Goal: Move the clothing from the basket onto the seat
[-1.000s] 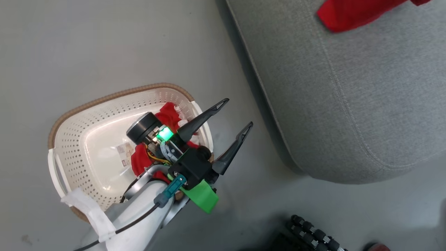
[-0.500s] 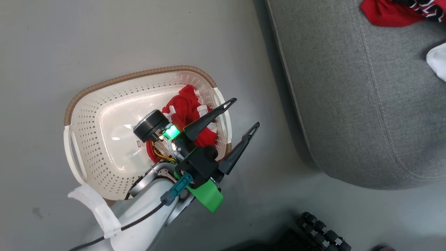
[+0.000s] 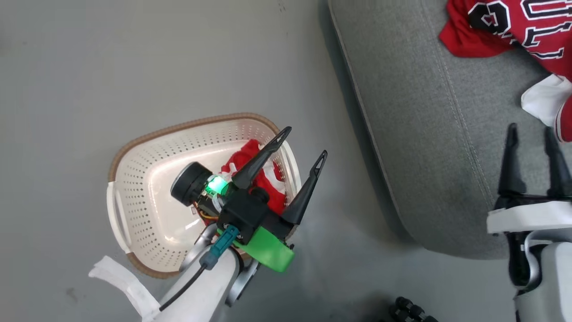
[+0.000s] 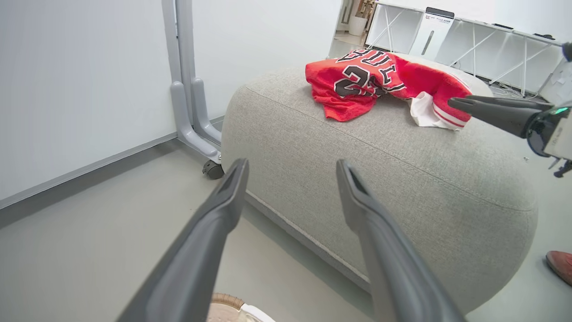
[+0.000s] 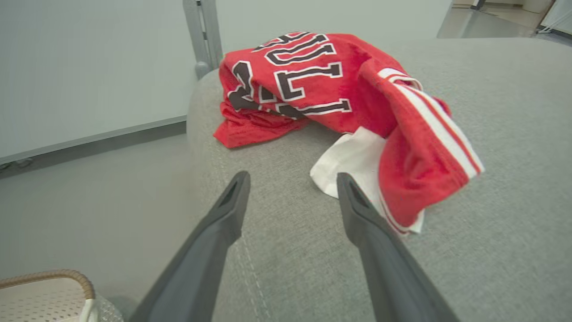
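Half done by the look of it: jersey (image 3: pixel 514 27) lies crumpled on the seat (image 3: pixel 424 134), lettering up, a white fold (image 5: pixel 348 161) poking out toward the robot. It sits well in from the seat edge, so it probably won't slide off. The other red piece, the shorts (image 3: pixel 243 157), is bunched in the basket (image 3: pixel 178 127), against the wall nearest the seat and partly hidden under the left wrist. The basket stands on the floor (image 3: pixel 134 53) beside the seat, apart from it. Left jaws are spread wide and empty. They hang above the basket's seat-side rim and point out toward the seat, not down into the basket, so no grab is set up yet. Right jaws are also parted and empty, over the seat cushion, aimed at the jersey with the tips just short of the white fold and touching nothing. Next step, as I judge it: bring the right jaws to the jersey and pinch it. A grey wheeled stand (image 4: pixel 192 112) is behind the seat, out of the way.
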